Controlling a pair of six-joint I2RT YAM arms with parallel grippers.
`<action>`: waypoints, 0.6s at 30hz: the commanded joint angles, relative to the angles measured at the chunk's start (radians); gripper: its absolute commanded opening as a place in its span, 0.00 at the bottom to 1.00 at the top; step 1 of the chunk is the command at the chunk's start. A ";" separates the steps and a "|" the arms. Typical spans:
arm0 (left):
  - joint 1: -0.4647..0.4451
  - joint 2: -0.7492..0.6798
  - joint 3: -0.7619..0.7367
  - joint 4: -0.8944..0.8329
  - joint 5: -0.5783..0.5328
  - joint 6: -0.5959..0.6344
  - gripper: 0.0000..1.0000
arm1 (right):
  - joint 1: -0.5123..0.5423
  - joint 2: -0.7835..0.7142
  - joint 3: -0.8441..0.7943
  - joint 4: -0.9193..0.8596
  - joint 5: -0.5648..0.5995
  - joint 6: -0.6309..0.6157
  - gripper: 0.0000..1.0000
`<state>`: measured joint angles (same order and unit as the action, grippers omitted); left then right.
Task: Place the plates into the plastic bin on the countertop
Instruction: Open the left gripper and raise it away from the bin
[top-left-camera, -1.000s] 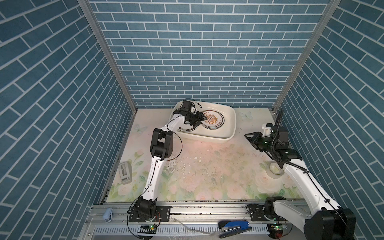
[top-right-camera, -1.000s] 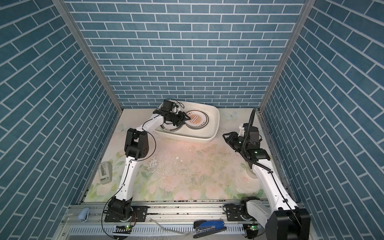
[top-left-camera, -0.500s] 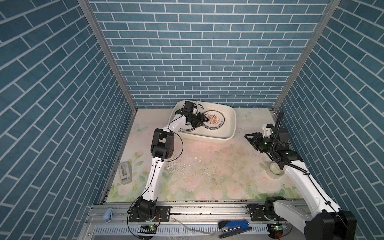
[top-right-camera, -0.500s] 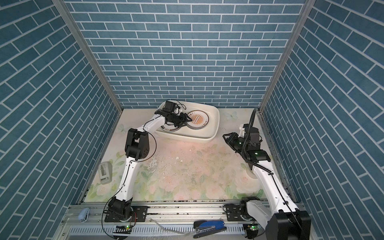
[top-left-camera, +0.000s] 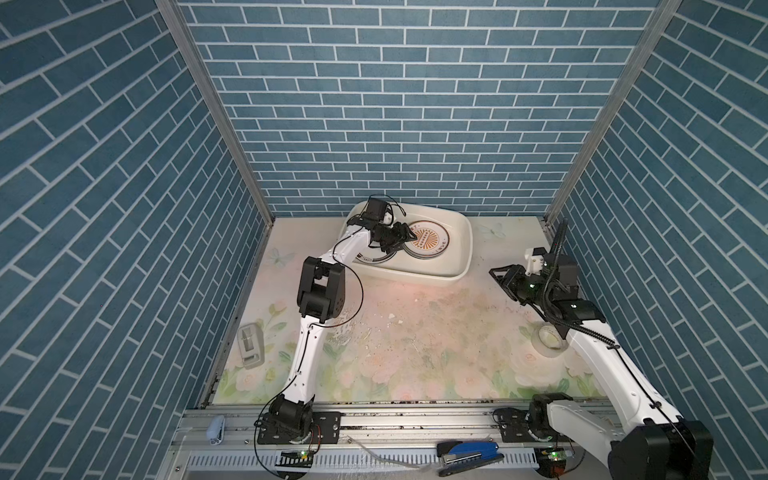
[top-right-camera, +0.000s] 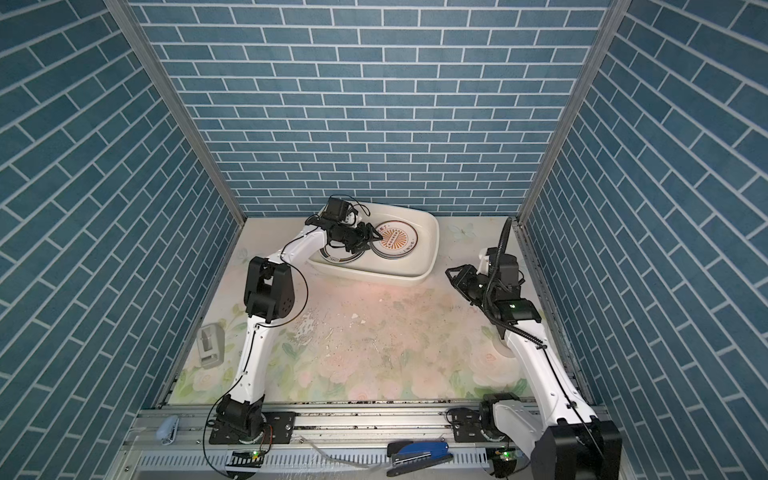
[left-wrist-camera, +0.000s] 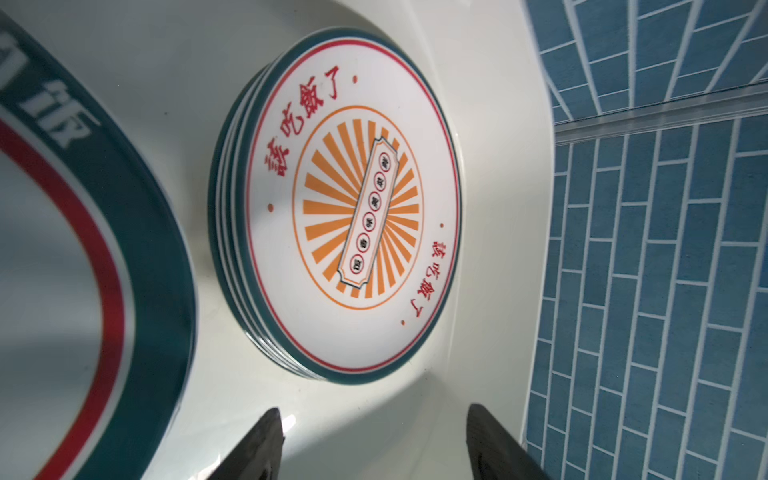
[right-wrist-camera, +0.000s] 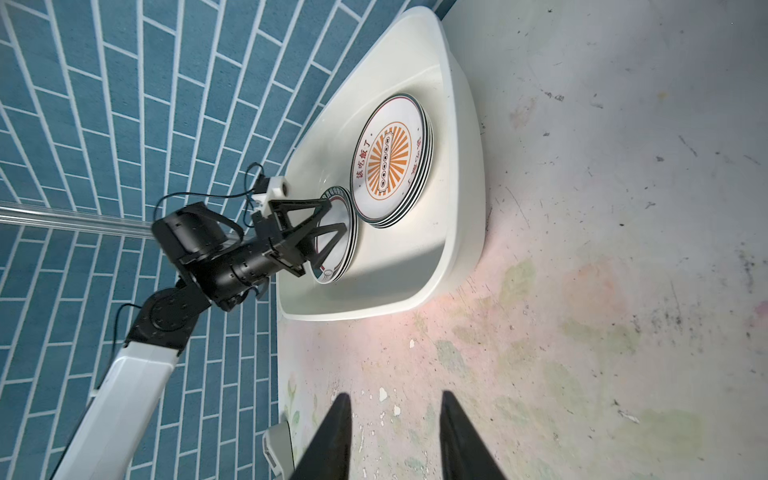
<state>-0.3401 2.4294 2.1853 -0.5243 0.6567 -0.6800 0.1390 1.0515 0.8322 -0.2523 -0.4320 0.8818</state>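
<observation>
The cream plastic bin (top-left-camera: 464, 253) (top-right-camera: 432, 249) stands at the back of the flowered countertop (top-left-camera: 415, 332). Two stacks of plates lie flat inside it. The right stack (top-left-camera: 430, 246) (top-right-camera: 397, 242) (left-wrist-camera: 353, 208) (right-wrist-camera: 388, 160) shows its orange sunburst. The left stack (top-left-camera: 374, 260) (top-right-camera: 337, 261) (right-wrist-camera: 334, 270) is partly hidden under my left gripper (top-left-camera: 409, 237) (top-right-camera: 376, 237) (left-wrist-camera: 374, 411) (right-wrist-camera: 336, 212). That gripper hovers open inside the bin with nothing between its fingers. My right gripper (top-left-camera: 498, 278) (top-right-camera: 453, 276) (right-wrist-camera: 395, 397) is open and empty over the countertop, right of the bin.
A tape roll (top-left-camera: 548, 338) lies on the countertop under the right arm. By the left wall sits a grey tape dispenser (top-left-camera: 250, 345) (top-right-camera: 211, 343). A blue stapler (top-left-camera: 469, 451) rests on the front rail. Blue brick walls close in three sides.
My left gripper has opened wider and risen slightly over the left stack. The right arm has hardly moved.
</observation>
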 joint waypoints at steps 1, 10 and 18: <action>-0.005 -0.106 -0.004 -0.039 -0.019 0.031 0.74 | -0.008 0.038 0.077 -0.023 0.033 -0.074 0.39; -0.004 -0.317 0.038 -0.259 -0.184 0.362 0.83 | -0.052 0.152 0.200 -0.045 0.229 -0.261 0.68; 0.026 -0.625 -0.265 -0.267 -0.480 0.625 0.98 | -0.062 0.166 0.146 0.119 0.337 -0.453 0.98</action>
<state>-0.3317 1.8763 2.0262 -0.7547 0.3286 -0.1989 0.0799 1.2350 1.0183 -0.2295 -0.1707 0.5575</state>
